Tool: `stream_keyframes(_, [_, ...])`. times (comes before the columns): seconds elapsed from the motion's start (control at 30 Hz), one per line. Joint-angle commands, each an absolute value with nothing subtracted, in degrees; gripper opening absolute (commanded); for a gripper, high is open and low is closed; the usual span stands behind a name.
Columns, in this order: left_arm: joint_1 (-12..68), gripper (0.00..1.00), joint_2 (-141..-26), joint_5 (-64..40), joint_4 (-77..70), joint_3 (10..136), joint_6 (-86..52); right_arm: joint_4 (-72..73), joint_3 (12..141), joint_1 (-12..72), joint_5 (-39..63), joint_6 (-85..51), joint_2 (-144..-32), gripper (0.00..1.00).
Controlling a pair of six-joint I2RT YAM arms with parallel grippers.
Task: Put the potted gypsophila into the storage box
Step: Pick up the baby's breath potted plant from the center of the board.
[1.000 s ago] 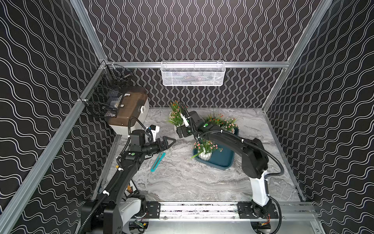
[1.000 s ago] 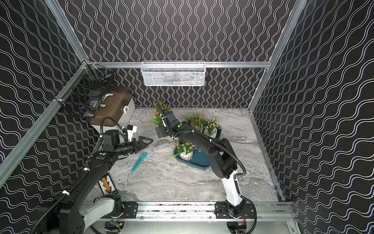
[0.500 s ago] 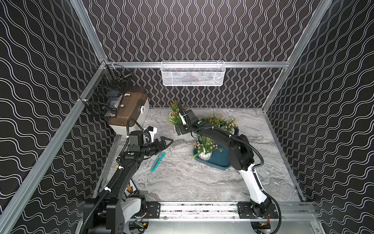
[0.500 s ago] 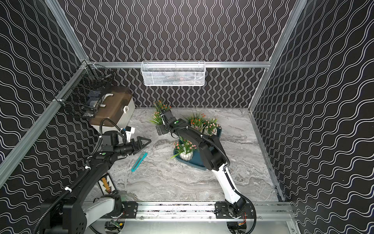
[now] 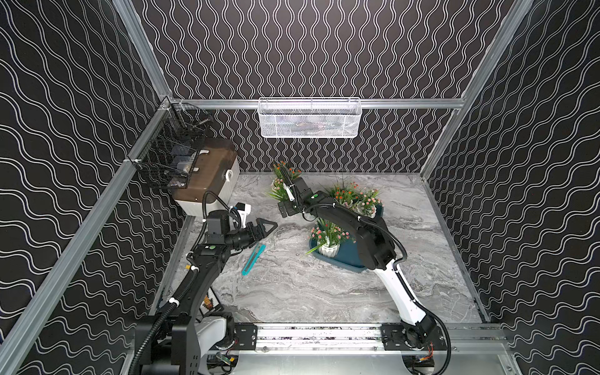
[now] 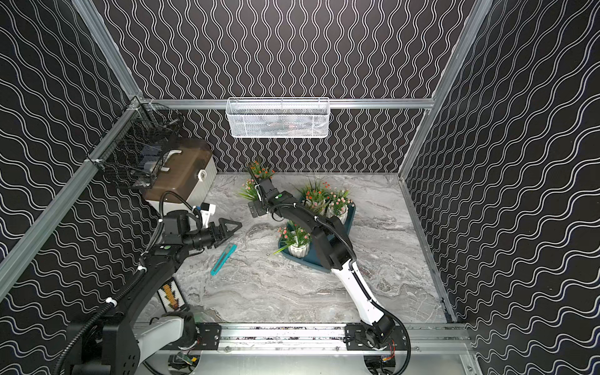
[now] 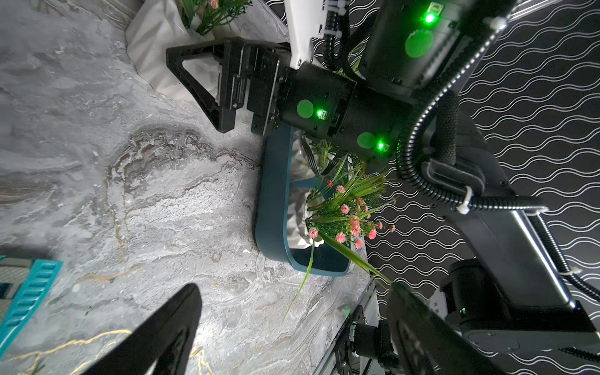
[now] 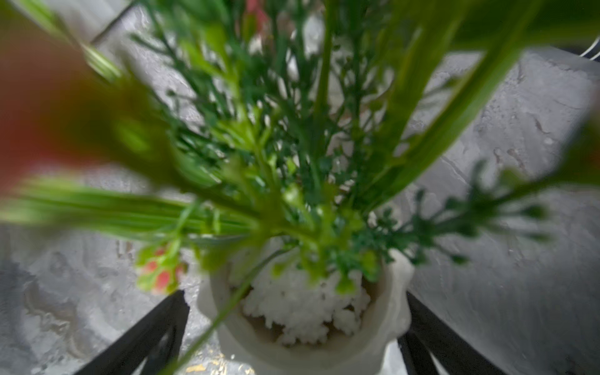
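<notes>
— What moved?
— The right arm's elbow has swung toward the left arm, easing the right gripper round one potted gypsophila on the marble tabletop near the back wall. Its jaws stand apart, either side of the white pot.
— The rest?
— Three stand in the teal storage box, and a fifth just beside the straddled one. The left gripper, fingers spread, hovers near a teal utility knife.

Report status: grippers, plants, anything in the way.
Right gripper open, straddling a potted gypsophila outside the storage box. Left gripper open, empty. Three pots already boxed. Teal cutter lies well aside.
</notes>
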State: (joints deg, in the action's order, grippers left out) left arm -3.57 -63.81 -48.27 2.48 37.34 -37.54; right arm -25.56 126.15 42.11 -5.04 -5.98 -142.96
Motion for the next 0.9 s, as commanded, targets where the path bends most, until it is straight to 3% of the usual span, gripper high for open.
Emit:
stream_keyframes(0.0, [-3.8,0.92,-63.9,-49.6,-0.1,37.0,-38.0,-23.5,126.7,42.2,-5.7,-5.2,-143.7,1.0])
stream_keyframes(0.4, [-4.0,0.91,-64.2,-49.9,-1.1,36.6,-38.6,-18.3,125.9,41.8,-4.7,-5.6,-143.8,0.99])
stream_keyframes(0.87, [-4.2,0.91,-63.9,-50.3,-1.0,36.6,-38.3,-18.0,124.7,41.5,-3.7,-5.4,-142.9,0.79])
